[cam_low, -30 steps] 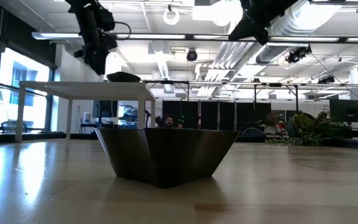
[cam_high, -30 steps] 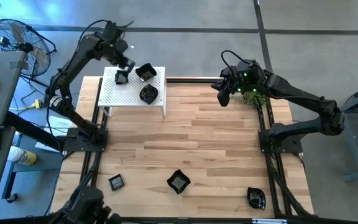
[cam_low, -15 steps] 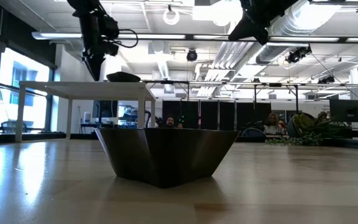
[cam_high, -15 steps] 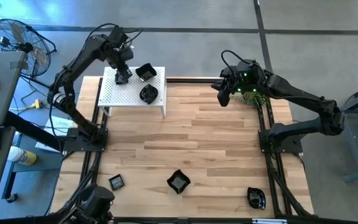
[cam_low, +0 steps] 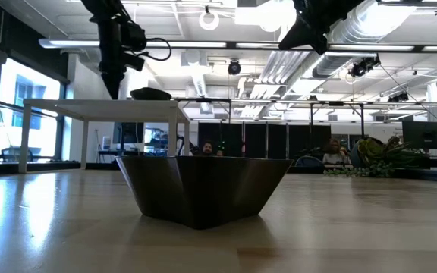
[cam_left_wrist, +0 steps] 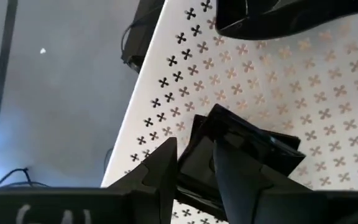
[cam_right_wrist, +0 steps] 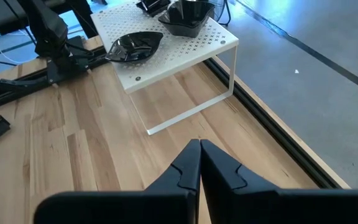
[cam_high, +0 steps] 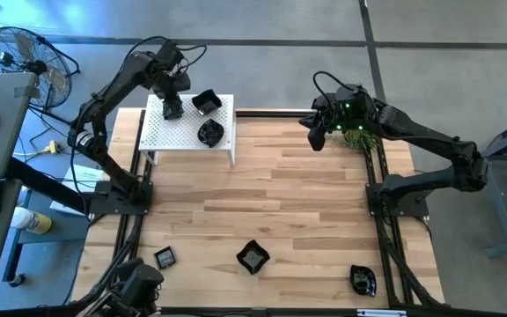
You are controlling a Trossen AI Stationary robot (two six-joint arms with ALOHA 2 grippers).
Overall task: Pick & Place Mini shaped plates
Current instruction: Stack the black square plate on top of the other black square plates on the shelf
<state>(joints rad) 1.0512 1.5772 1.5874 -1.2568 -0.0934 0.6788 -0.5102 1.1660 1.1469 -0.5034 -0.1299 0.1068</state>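
My left gripper [cam_high: 172, 103] is up on the white stand [cam_high: 188, 137], at its back left corner. A small square plate [cam_left_wrist: 244, 152] sits right under it, flat on the stand. One wall of this plate is between my two dark fingers [cam_left_wrist: 160, 171]. The fingers are only a little apart, with one on each side of that wall, and they do not pinch it yet.

The stand is a thin white sheet full of tiny cross-shaped holes. It sits on thin white legs at the far left part of the wooden table [cam_high: 306, 202]. The table is made of pale wood strips.

Two more plates are on the stand. A dark bowl-like plate [cam_high: 206, 101] with angled sides is at the back, just beside my left gripper. A rounder plate [cam_high: 210, 133] with a wavy inside lies near the front edge. All of them are black and shiny.

Three more plates lie well apart at the near side of the table. There is a small flat square plate [cam_high: 165, 258] on the left, a plate with many corners [cam_high: 253, 257] in the middle, and a rounded plate [cam_high: 363, 280] on the right.

My right gripper [cam_high: 317, 135] hangs in the air over the far right part of the table. Its fingers [cam_right_wrist: 188, 167] are pressed together and hold nothing.
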